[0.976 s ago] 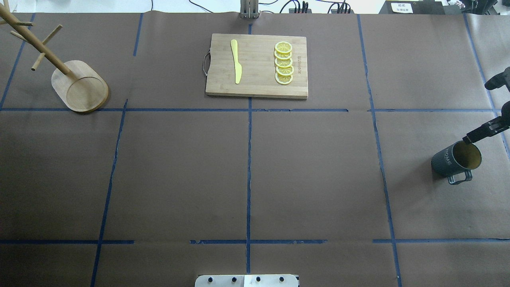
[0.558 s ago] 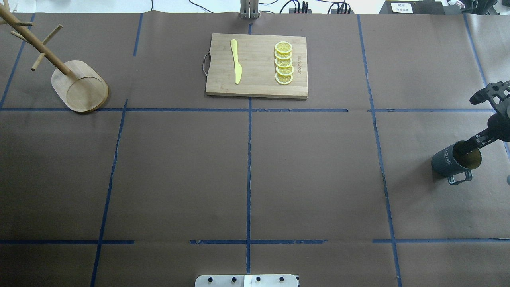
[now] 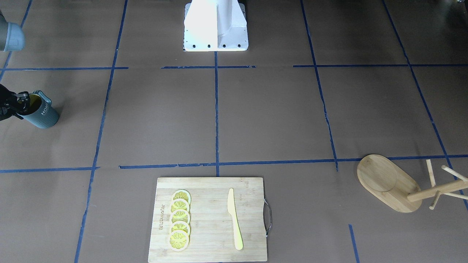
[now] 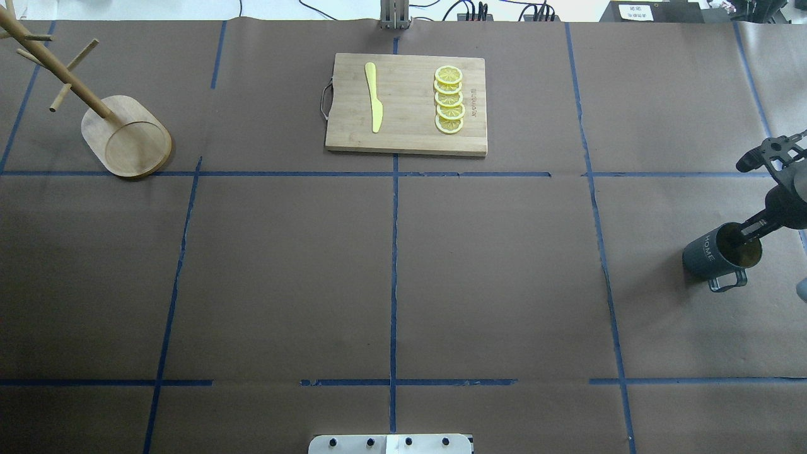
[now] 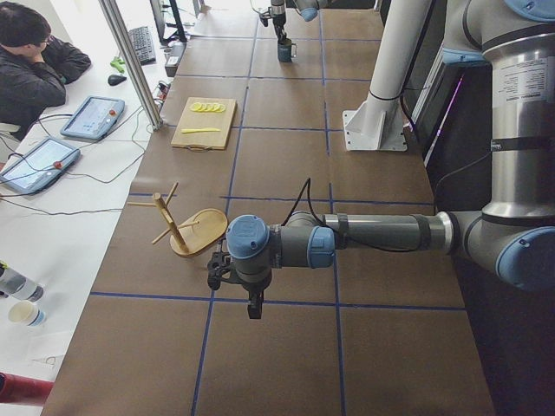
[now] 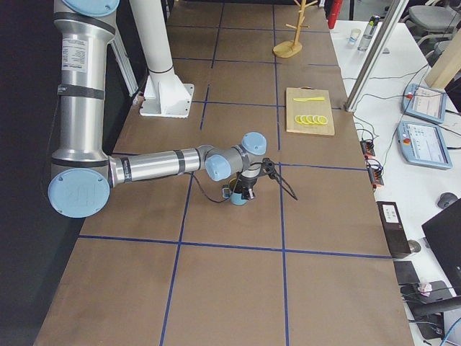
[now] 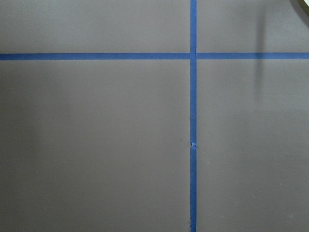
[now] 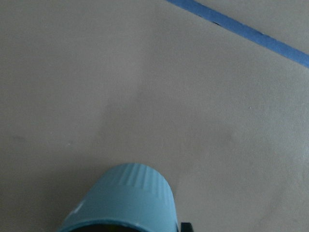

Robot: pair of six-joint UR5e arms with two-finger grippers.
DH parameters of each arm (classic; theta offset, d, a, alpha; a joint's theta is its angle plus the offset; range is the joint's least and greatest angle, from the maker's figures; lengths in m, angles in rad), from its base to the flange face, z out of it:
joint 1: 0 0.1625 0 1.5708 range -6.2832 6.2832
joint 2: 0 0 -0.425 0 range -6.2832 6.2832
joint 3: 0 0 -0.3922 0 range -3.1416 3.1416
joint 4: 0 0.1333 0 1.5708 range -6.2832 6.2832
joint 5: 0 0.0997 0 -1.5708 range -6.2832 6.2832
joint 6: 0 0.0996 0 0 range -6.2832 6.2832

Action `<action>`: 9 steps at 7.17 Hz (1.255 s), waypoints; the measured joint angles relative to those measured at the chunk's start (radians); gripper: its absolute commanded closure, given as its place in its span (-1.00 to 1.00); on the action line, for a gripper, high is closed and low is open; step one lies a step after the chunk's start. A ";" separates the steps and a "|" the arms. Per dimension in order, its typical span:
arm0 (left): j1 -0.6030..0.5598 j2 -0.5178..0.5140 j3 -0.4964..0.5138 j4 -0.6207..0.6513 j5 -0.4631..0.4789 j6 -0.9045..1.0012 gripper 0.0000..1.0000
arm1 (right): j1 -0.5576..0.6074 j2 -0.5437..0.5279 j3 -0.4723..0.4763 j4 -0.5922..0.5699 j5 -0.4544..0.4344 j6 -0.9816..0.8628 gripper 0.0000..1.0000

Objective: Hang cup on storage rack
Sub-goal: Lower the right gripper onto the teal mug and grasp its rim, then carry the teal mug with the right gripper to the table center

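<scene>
The dark teal-grey cup (image 4: 709, 255) with "HOME" lettering stands upright at the table's right edge, its handle toward the robot. It also shows in the front view (image 3: 42, 113) and the right wrist view (image 8: 125, 198). My right gripper (image 4: 739, 202) is closing, with one finger down inside the cup's yellow interior and the other outside, beyond the far wall. The bamboo storage rack (image 4: 126, 135) stands at the far left and has no cup on it; it also shows in the front view (image 3: 384, 180). My left gripper (image 5: 251, 299) shows only in the left side view, near the rack, and I cannot tell its state.
A bamboo cutting board (image 4: 406, 104) at the back centre carries a yellow knife (image 4: 373, 98) and a row of lemon slices (image 4: 449, 101). Blue tape lines cross the brown table cover. An operator (image 5: 35, 61) sits beyond the table's far side.
My right gripper has come further in over the table and lowered, so that one finger now sits inside the cup. The cup and the rack have not moved.
</scene>
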 measured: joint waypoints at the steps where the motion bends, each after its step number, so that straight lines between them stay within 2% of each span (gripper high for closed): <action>1: 0.000 0.000 -0.002 0.000 0.000 0.000 -1.00 | 0.000 -0.002 0.000 -0.002 0.007 0.006 1.00; 3: 0.000 0.000 -0.006 0.000 0.000 0.000 -1.00 | 0.012 0.005 0.014 -0.008 0.067 0.047 1.00; 4: 0.000 0.001 -0.007 0.000 0.000 0.000 -1.00 | 0.020 0.024 0.031 -0.010 0.090 0.134 1.00; 7: 0.000 0.000 -0.009 0.000 -0.001 0.000 -1.00 | -0.024 0.171 0.067 -0.016 0.096 0.566 1.00; 9: 0.000 0.000 -0.010 0.000 -0.001 0.000 -1.00 | -0.141 0.335 0.082 -0.089 0.037 0.834 1.00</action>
